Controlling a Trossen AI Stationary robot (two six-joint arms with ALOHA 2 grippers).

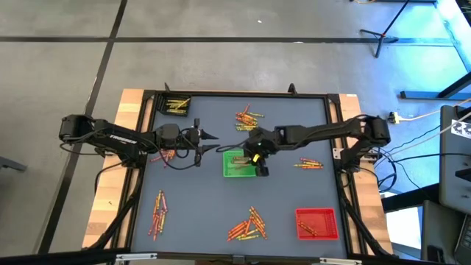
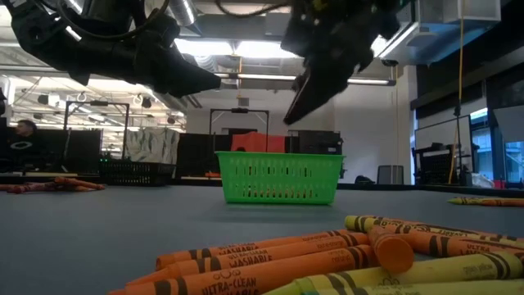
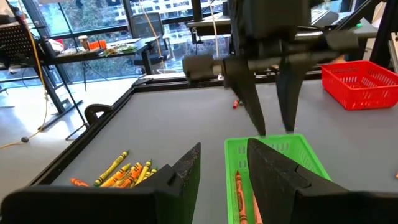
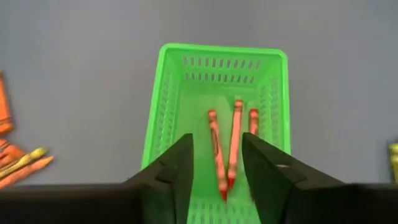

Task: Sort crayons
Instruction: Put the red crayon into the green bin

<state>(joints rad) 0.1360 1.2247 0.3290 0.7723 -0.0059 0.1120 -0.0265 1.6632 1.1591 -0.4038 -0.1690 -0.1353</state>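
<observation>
Orange and yellow wax crayons (image 2: 327, 254) are piled closest on the grey tabletop (image 1: 199, 199). The right gripper (image 4: 216, 168) hangs right over the green plastic mesh basket (image 4: 180, 81), jaws apart and empty, three reddish crayons (image 4: 231, 146) lying lengthwise in the basket below. The left gripper (image 3: 221, 177) waits beside it, jaws apart too.

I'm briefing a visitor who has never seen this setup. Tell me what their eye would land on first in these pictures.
First, the bright green tray in the middle of the dark table, with the right gripper hanging over it, fingers apart, and three orange-red crayons lying inside. Next, the crayon heaps scattered around the table and the red tray at its near right corner. The left gripper hovers just left of the green tray, open and empty.
</observation>
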